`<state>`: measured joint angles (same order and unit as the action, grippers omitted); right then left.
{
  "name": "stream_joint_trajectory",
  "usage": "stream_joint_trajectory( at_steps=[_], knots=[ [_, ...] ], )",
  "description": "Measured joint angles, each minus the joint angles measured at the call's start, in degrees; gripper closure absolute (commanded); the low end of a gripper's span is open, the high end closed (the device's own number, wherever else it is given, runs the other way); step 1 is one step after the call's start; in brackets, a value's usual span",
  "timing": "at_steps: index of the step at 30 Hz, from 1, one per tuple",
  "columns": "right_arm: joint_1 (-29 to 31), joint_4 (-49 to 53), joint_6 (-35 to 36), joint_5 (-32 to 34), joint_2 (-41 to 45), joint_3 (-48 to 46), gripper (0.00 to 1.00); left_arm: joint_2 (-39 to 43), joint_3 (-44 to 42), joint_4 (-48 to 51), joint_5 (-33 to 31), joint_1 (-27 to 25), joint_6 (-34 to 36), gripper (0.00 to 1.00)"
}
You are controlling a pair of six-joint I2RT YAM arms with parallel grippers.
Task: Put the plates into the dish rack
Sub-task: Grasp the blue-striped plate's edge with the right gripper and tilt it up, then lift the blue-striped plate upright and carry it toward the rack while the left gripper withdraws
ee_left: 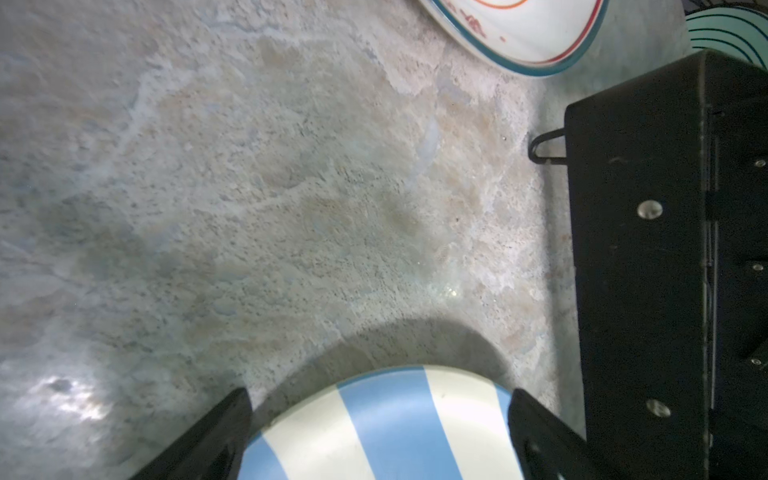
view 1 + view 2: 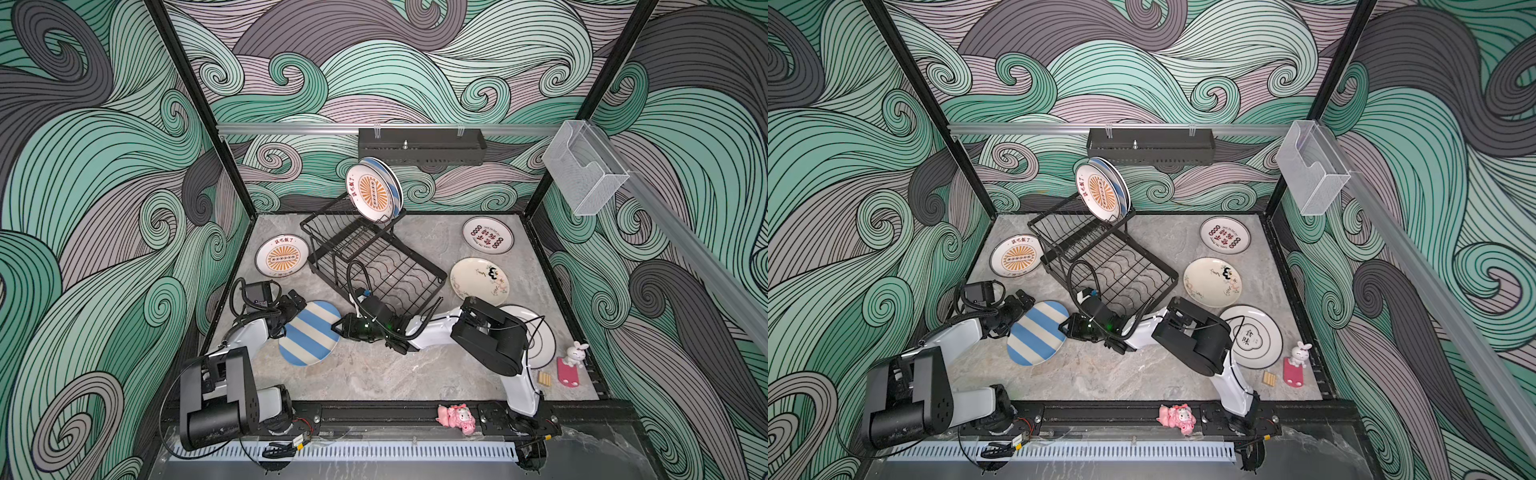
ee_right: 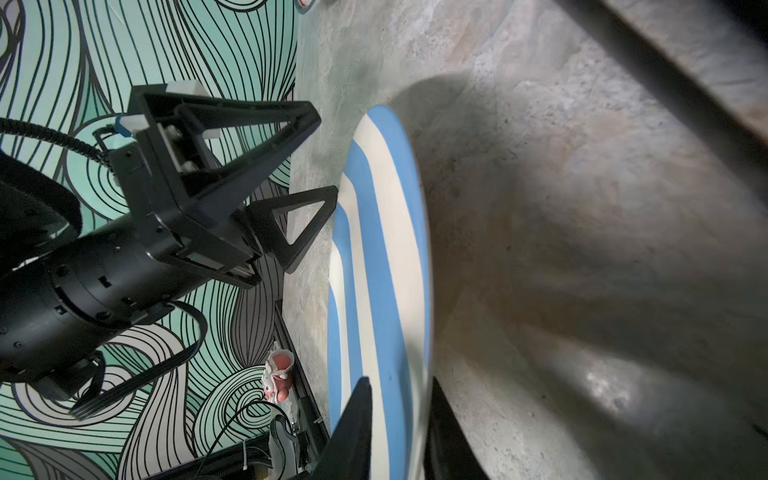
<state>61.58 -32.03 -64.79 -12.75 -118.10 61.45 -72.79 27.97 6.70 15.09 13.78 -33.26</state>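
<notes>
Was a grey marbled slab (image 2: 374, 374). Bore the dish rack (image 2: 376, 270) toward the back middle. Carried flat, just left of that rack, an orange sunburst plate (image 2: 282, 255); well right of it a red-lettered white plate (image 2: 488, 235), a cream doodled plate (image 2: 480, 281) nearer, then a white plate with black flower outline (image 2: 1252, 336). Held a white rabbit figure on a pink base and small wooden block (image 2: 544, 379) near the front right corner. Took the shadow of the tilted blue-and-cream striped plate (image 2: 309, 332)

Left arm (image 2: 253, 332) and right arm (image 2: 436, 328): white links, black joint housings, black ribbed cables (image 3: 50, 133), triangular open-frame black fingers (image 3: 274, 156), silver screws (image 1: 649, 209).
</notes>
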Motion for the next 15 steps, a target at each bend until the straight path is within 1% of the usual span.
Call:
stream_joint_trajectory(
  at_steps=[7,12,15],
  knots=[
    [-0.2,2.9,1.1,1.0,0.5,0.0,0.89,4.4,-0.1,4.2,1.4,0.0,-0.9,0.01],
    [-0.2,3.3,2.0,1.0,1.6,0.0,1.0,7.9,-0.1,6.9,2.1,0.0,-1.0,0.01],
    [-0.1,3.6,2.8,1.4,2.8,-0.6,1.0,8.6,0.0,8.6,2.3,0.0,-1.0,0.01]
  ],
)
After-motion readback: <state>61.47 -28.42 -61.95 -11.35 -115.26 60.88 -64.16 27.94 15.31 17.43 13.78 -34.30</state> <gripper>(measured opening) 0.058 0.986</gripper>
